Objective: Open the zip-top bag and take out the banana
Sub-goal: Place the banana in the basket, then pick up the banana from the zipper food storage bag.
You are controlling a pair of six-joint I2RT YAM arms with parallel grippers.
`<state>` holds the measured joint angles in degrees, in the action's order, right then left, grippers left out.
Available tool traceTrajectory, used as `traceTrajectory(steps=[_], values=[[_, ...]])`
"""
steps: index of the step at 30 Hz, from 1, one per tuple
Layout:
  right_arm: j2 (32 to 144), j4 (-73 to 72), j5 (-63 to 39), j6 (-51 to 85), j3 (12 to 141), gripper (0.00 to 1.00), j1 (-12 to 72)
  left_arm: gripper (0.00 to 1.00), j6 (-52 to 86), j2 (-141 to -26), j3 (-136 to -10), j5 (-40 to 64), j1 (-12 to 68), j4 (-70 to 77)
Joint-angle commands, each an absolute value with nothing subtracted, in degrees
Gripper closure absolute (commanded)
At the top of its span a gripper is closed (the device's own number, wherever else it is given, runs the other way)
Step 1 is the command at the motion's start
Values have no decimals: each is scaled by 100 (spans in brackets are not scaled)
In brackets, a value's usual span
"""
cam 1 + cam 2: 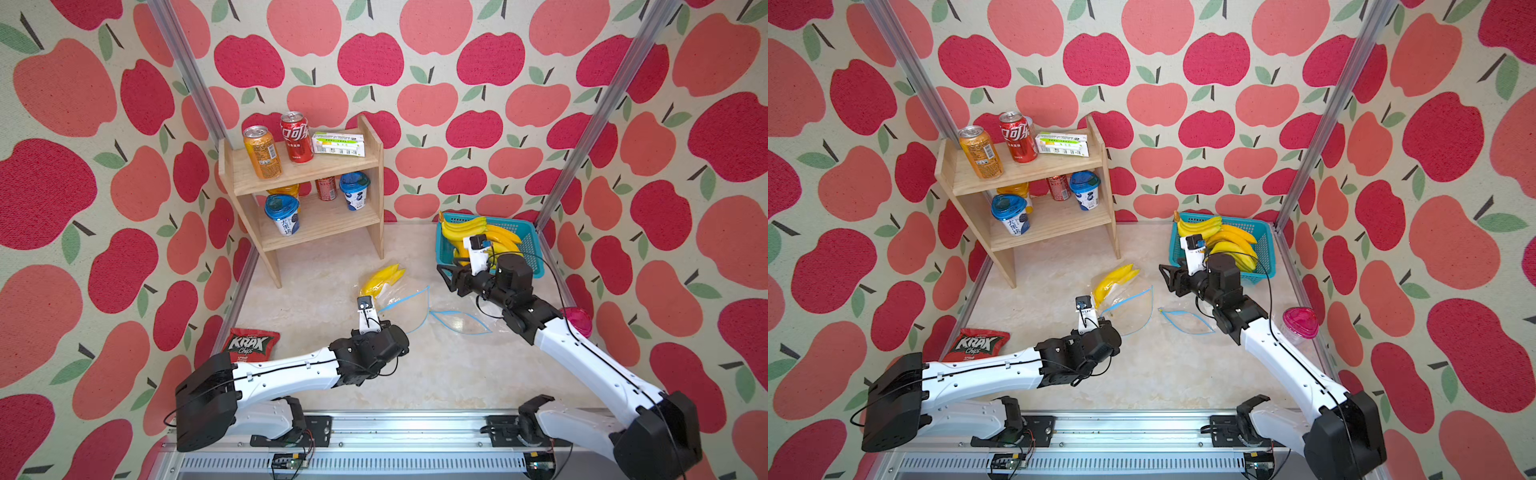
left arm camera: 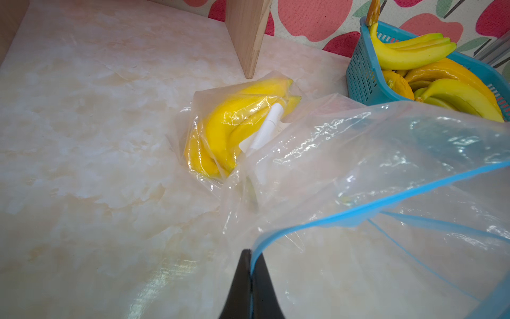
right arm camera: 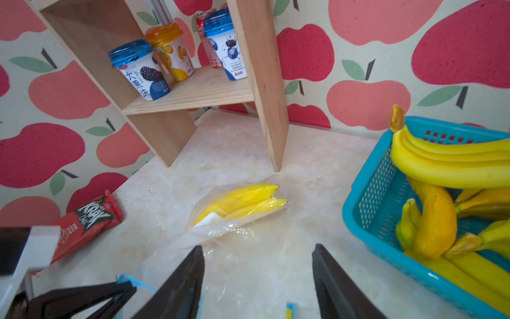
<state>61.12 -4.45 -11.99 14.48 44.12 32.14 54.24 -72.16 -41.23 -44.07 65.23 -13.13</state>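
The clear zip-top bag (image 1: 405, 309) with a blue zip rim (image 2: 358, 210) lies mid-table, its mouth gaping toward the arms. The yellow banana (image 1: 382, 277) (image 2: 234, 124) (image 3: 240, 200) sits inside at the bag's far end, beside a white label. My left gripper (image 2: 251, 255) (image 1: 385, 322) is shut, pinching the near edge of the blue rim and holding it lifted. My right gripper (image 3: 259, 246) (image 1: 446, 277) hovers open to the right of the bag, near the basket, with nothing between its fingers (image 3: 190, 273).
A blue basket (image 1: 530, 232) of bananas stands at the back right. A wooden shelf (image 1: 370, 195) with cans and cups is at the back left. Another flat blue-rimmed clear bag (image 1: 459, 322) lies under the right arm. A red chips bag (image 1: 249, 343) and a pink-lidded cup (image 1: 577, 322) sit at the sides.
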Motion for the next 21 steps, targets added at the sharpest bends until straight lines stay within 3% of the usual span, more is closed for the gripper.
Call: traceTrajectory(steps=[1, 10, 21], values=[[5344, -301, -1641, 1587, 3778, 39, 3597, 100, 5154, -7189, -4280, -4535, 6570, -1163], [4842, -341, -1896, 2114, 3226, 48, 4343, 100, 5011, -7441, -4555, -4429, 6632, -1123], [6231, -458, -1728, 1921, 3752, 49, 4746, 100, 4741, -7452, -4711, -4496, 6776, -996]])
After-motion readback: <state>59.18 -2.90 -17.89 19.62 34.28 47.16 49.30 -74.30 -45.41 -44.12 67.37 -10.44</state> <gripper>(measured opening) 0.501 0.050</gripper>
